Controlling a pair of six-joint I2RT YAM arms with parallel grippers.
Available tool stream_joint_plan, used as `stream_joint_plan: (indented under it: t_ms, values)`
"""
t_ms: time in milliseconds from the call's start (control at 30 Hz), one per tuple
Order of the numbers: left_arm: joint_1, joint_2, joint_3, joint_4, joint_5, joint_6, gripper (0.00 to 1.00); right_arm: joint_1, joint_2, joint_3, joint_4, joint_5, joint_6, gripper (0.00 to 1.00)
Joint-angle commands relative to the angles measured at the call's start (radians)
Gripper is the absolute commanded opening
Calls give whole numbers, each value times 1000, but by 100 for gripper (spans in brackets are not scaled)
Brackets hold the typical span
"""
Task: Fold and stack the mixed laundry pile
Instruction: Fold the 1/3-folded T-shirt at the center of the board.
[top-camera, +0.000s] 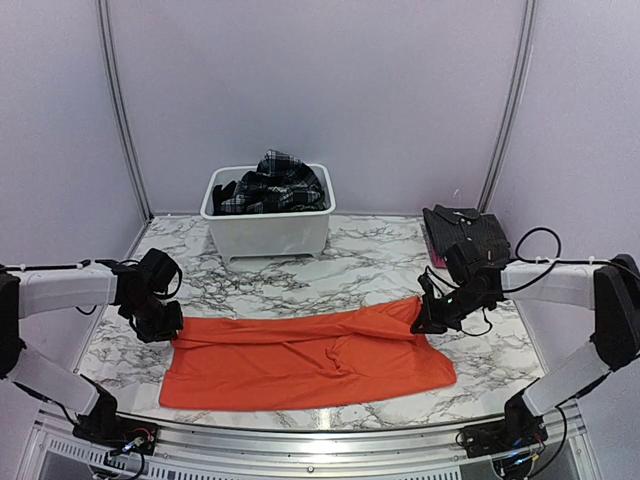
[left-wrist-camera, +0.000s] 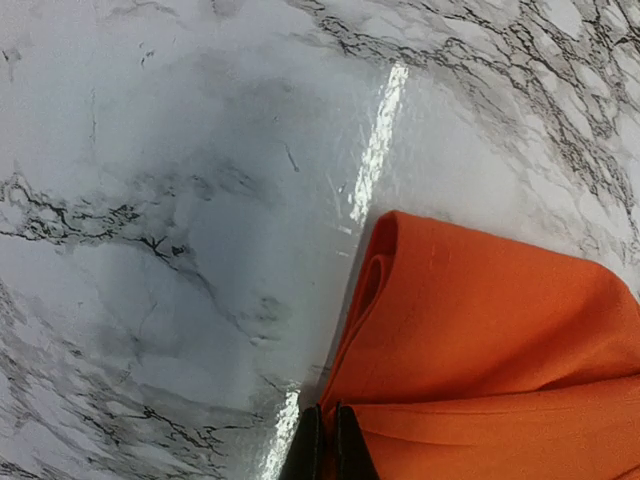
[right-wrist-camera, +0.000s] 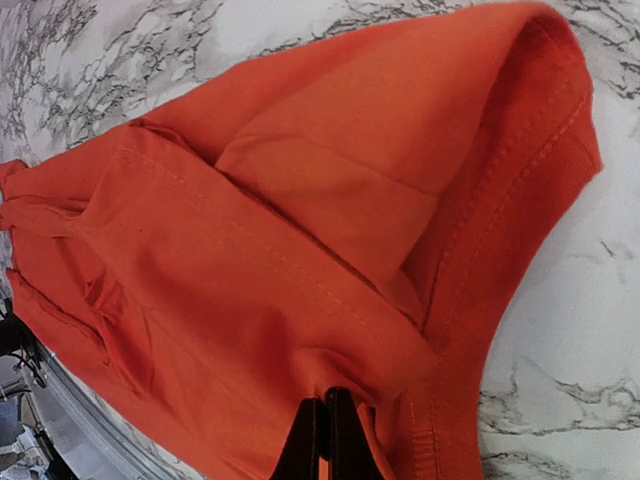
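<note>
- Arms number two, one at each side of the marble desk (top-camera: 370, 262).
- Left fingers (top-camera: 170, 327) are pressed together and pinch the left end of the single orange T-shirt (top-camera: 300, 362). In the left wrist view, the folded edge of the cloth runs right into the closed tips.
- The orange T-shirt lies flat across the near middle of the desk as one long band. Its far edge is doubled over and stretches from one pair of fingers to the other.
- One white tub (top-camera: 270, 232) stands behind the shirt, near the back wall and well apart from it.
- One plaid skirt (top-camera: 280, 183) is heaped inside the tub and rises above the rim. Darker fabric shows beside it, and I cannot tell whether that is a separate piece.
- Right fingers (top-camera: 428, 320) are likewise closed tight, gripping a bunched fold at the right end of the shirt, next to a ribbed hem.
- One dark grey cloth (top-camera: 466, 230) sits folded at the far right of the desk, behind the right arm.
</note>
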Motion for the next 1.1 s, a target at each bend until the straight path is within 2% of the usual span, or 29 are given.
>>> stream_joint_plan:
  t_ms: [0,267,500,767,900,1067]
  values:
    - [0,44,-2,10,-45,-49,0,7,96,24,75,47,9,0]
    - [7,186,105,52,-31,7,0,-95,273,164,58,66,-70,0]
    - [28,143,144,23,-39,35,0,-121,231,268,-17,10,-126,0]
    - [26,27,152,-25,-15,162,0,-78,80,210,-50,-46,-100,0]
    - [27,3,118,-50,10,160,0,-56,57,143,-57,-28,-98,0]
    - [27,-8,90,-87,-17,133,10,-47,30,83,-61,-50,-104,0]
